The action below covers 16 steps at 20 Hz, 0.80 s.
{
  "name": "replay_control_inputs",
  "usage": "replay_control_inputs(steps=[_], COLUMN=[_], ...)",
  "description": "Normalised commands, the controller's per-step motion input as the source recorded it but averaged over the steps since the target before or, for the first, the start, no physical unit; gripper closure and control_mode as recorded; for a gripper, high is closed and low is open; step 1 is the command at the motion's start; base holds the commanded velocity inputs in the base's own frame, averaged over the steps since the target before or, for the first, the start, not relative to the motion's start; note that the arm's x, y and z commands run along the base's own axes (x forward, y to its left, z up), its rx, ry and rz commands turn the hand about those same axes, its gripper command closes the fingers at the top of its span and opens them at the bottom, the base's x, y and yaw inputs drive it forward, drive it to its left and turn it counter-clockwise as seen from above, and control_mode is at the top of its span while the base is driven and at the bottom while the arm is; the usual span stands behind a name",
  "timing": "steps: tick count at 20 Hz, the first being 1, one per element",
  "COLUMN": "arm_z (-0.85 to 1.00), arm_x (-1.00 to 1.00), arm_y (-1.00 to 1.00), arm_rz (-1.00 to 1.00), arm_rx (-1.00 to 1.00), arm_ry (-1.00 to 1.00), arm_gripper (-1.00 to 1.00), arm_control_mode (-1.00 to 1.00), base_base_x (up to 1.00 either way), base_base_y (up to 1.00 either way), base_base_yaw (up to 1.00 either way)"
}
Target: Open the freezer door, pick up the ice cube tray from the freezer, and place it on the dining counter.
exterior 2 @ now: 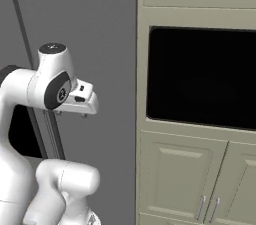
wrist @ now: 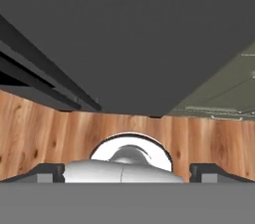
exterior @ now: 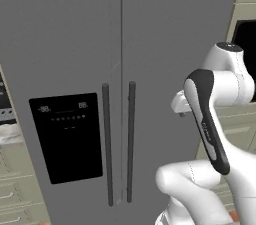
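While the freezer door [exterior: 65,119] stands shut, its dispenser panel [exterior: 66,138] and bar handle [exterior: 107,144] untouched, every step of the task is left: opening, picking, placing. Tool [wrist: 128,172] hangs with jaws wide, holding nothing, well apart from the handle, pointing down at the wood floor [wrist: 45,138]. Ice cube tray presumably inside, hidden. Panel shows pale digits.
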Motion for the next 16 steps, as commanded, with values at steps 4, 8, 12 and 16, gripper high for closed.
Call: replay_control_inputs(steps=[4, 8, 12, 16], arm_z=[-0.19, -0.16, -0.16, -0.01], arm_x=[-0.79, -0.51, -0.23, -0.11], arm_y=[1.0, 1.0, 1.0, 1.0], arm_rz=[0.0, 0.0, 0.0, 0.0], arm_rx=[-0.13, -0.07, 0.0, 0.02], arm_ry=[-0.17, -0.34, -0.46, -0.53], arm_gripper=[-1.0, -1.0, -1.0, -1.0], arm_control_mode=[-1.0, -1.0, -1.0, -1.0], base_base_x=[0.0, 0.0, 0.0, 0.0], base_base_y=[0.0, 0.0, 0.0, 0.0], base_base_yaw=[0.0, 0.0, 0.0, 0.0])
